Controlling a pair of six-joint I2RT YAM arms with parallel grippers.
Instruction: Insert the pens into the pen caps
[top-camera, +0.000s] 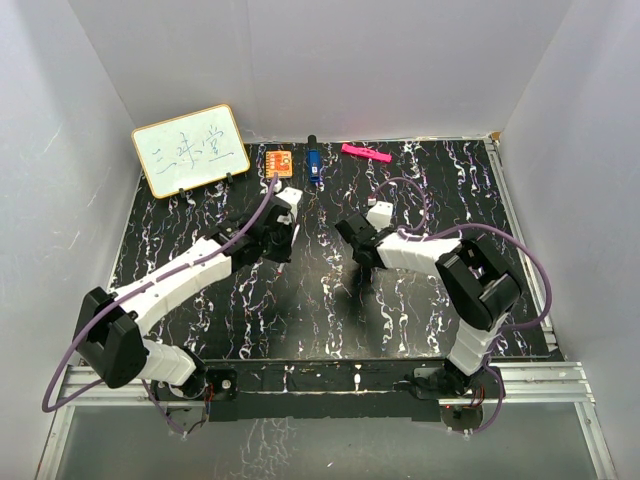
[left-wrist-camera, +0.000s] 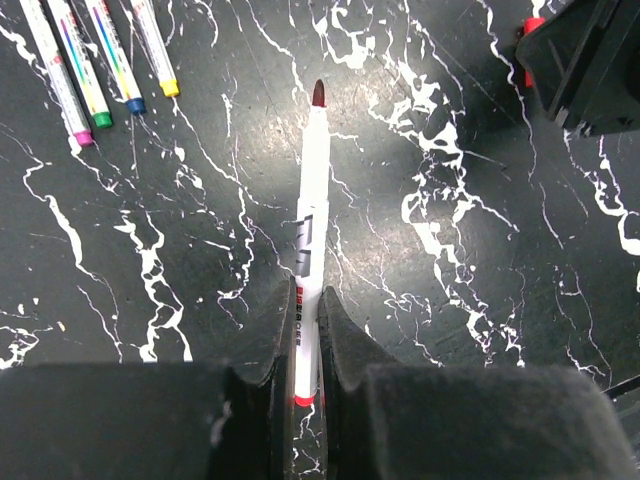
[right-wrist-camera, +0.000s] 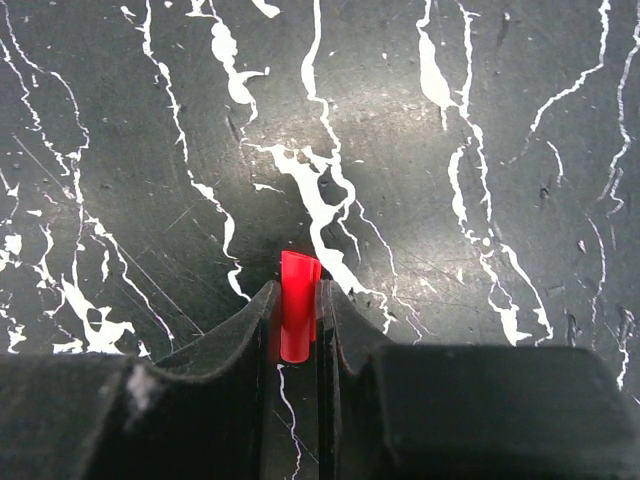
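Both arms bent inward over the black marbled table (top-camera: 200, 320), the left gripper (top-camera: 287, 213) and right gripper (top-camera: 352, 228) facing each other near its middle.

The overhead view gave this pose and showed the left gripper's load, but not the right gripper's. The left wrist view showed the left gripper (left-wrist-camera: 308, 300) clamped on the rear of a red pen (left-wrist-camera: 312, 200), its bare dark-red tip pointing forward above the tabletop. Four other pens (left-wrist-camera: 100, 60) lay side by side at that view's upper left. The right wrist view showed the right gripper (right-wrist-camera: 297, 295) pinched on a red cap (right-wrist-camera: 298, 280), which stuck out just past the fingertips.
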